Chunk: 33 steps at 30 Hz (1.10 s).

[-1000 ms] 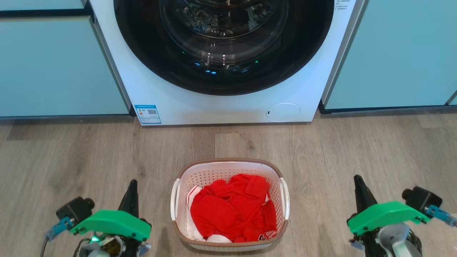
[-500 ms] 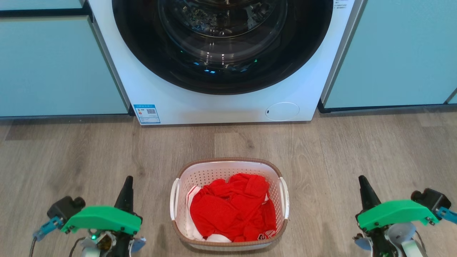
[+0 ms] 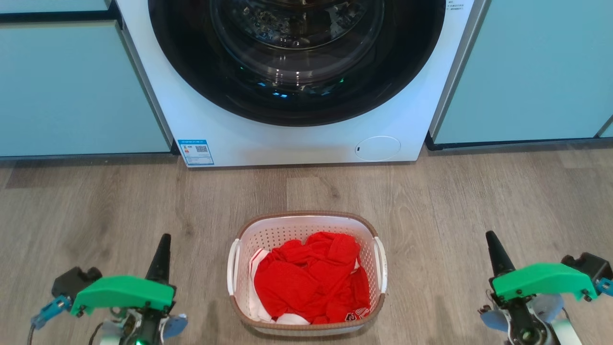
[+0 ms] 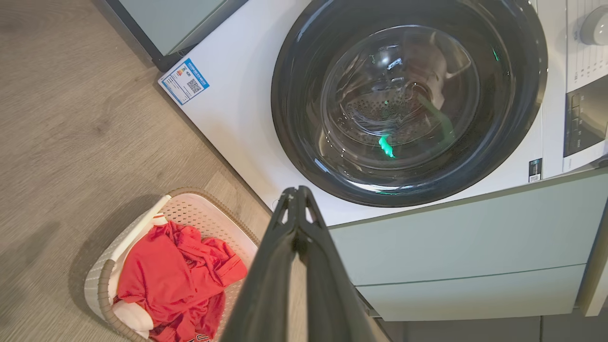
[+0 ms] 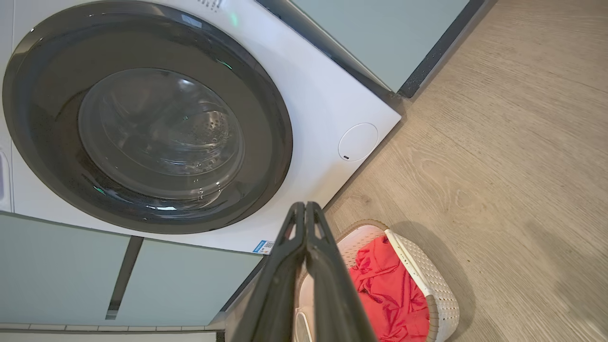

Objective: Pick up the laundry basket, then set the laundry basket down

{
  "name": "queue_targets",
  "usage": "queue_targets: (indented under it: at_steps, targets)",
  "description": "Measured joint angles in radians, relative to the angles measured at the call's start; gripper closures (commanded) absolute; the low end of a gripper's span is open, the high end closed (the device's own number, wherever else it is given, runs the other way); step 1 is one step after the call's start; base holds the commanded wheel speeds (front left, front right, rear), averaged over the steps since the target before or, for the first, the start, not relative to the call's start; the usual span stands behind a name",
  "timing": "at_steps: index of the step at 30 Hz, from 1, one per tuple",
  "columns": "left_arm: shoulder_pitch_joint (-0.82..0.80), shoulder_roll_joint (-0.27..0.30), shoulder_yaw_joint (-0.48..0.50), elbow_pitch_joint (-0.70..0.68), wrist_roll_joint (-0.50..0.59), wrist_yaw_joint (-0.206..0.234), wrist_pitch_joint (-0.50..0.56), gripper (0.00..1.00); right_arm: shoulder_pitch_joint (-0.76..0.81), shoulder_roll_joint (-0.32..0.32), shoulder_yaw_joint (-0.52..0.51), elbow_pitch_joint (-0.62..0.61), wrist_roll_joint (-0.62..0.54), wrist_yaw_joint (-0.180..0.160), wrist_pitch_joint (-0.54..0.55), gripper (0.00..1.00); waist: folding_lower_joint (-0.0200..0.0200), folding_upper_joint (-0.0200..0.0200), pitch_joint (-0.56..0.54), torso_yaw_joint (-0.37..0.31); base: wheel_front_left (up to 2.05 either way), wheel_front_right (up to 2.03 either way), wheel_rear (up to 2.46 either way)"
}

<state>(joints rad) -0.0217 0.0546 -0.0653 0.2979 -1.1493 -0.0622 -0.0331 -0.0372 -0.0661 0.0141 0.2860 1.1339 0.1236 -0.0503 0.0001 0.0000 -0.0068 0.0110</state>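
Note:
The laundry basket (image 3: pixel 306 219) stands on the wooden floor in front of the washing machine, white and perforated with a brown rim and white side handles, holding red clothes (image 3: pixel 311 278). It also shows in the left wrist view as the laundry basket (image 4: pixel 190 209) and in the right wrist view as the laundry basket (image 5: pixel 427 280). My left gripper (image 3: pixel 164 242) hangs well to the basket's left, fingers together, holding nothing. My right gripper (image 3: pixel 492 239) hangs well to its right, also shut and empty. The wrist views show each pair of fingers pressed together: left gripper (image 4: pixel 297 192), right gripper (image 5: pixel 305 207).
A white front-loading washing machine (image 3: pixel 297 139) with a dark round door stands directly behind the basket. Pale teal cabinet fronts (image 3: pixel 72 86) flank it on both sides. Bare wood floor (image 3: pixel 479 191) lies around the basket.
Both grippers have moved outward, away from the basket: the left one further left, the right one further right. The basket has stayed in place.

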Motion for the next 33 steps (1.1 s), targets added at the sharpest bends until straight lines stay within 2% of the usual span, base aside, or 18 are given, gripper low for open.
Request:
queue_targets:
  at_steps: [33]
  targets:
    - [-0.022,-0.001,0.086,-0.014,-0.323,-0.041,0.094,1.00,-0.002,0.000,-0.079,-0.002,0.345,0.000,0.093,1.00,0.0000,0.0000,0.007,-0.008,0.00,0.00,0.00]
